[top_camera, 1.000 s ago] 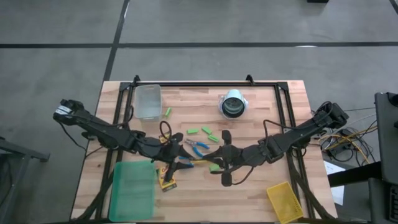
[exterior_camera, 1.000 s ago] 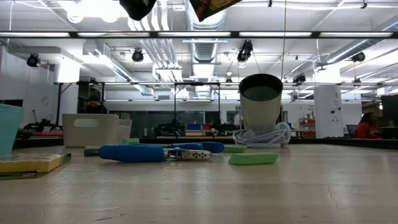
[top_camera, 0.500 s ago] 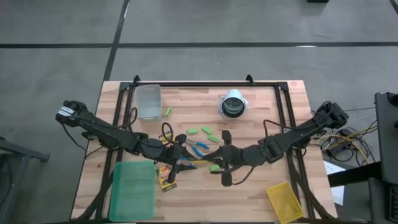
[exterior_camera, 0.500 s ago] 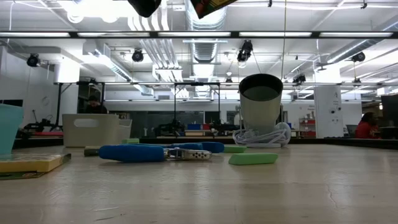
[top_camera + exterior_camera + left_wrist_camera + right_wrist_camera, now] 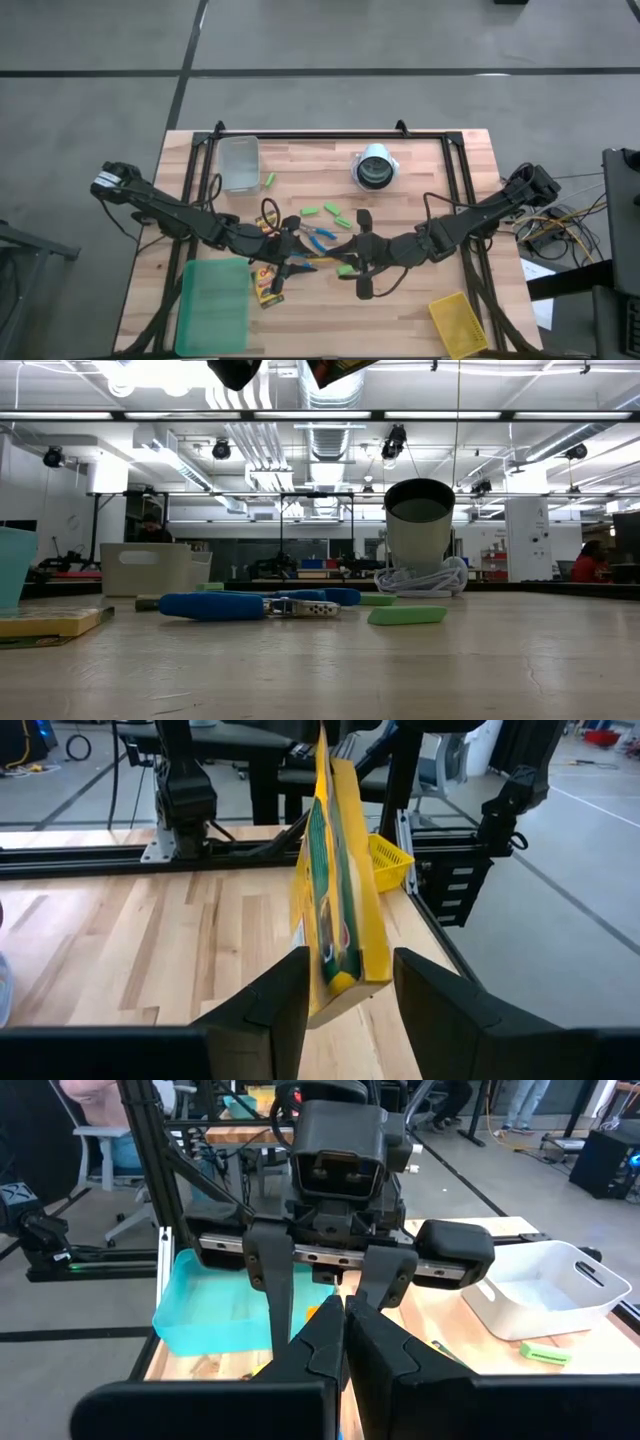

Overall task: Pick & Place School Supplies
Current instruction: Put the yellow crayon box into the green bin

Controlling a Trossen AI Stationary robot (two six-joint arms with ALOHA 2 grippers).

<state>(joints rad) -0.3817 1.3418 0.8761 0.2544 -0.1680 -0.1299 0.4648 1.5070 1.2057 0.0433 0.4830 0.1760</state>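
Glossy cardboard crayon box (image 5: 335, 890), wooden table (image 5: 150, 950)

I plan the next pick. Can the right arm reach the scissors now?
Probably yes. The scissors lie open on the table, just beside the shut right gripper. The left gripper, holding a crayon box, hovers close and could crowd it.

Bright, even ceiling strip lights (image 5: 300, 415) glare overhead; near tabletop (image 5: 400, 670) blurs.
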